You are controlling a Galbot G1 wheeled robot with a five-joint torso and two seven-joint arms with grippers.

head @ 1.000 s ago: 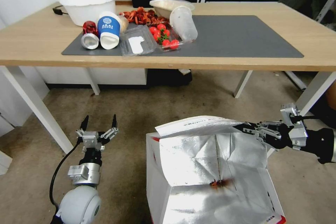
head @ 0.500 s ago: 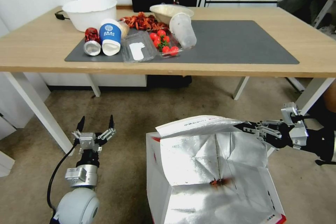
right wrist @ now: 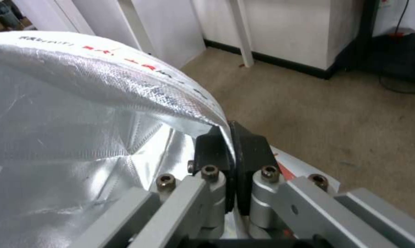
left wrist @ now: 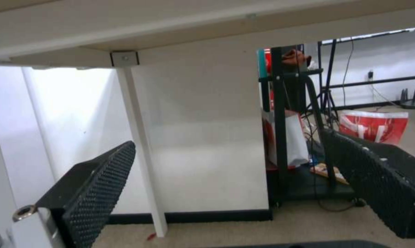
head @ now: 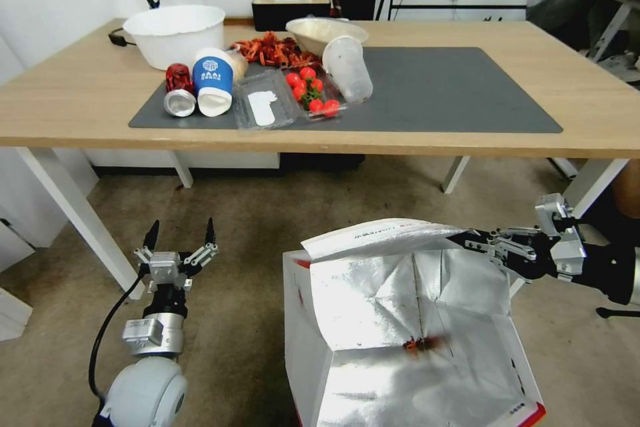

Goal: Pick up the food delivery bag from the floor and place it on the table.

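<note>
Currently, the food delivery bag (head: 407,327) is being held off the floor (head: 267,213), its soft, crinkly top flap pinched shut in the right pincer (head: 467,239); probably light. The left pincer (head: 179,235) is being kept spread, empty.

The head camera rises, so the worktop (head: 80,107) and everything on it sit lower in the head view than a second ago. The left end effector (head: 179,232) also sits slightly lower and farther left in that view.
</note>
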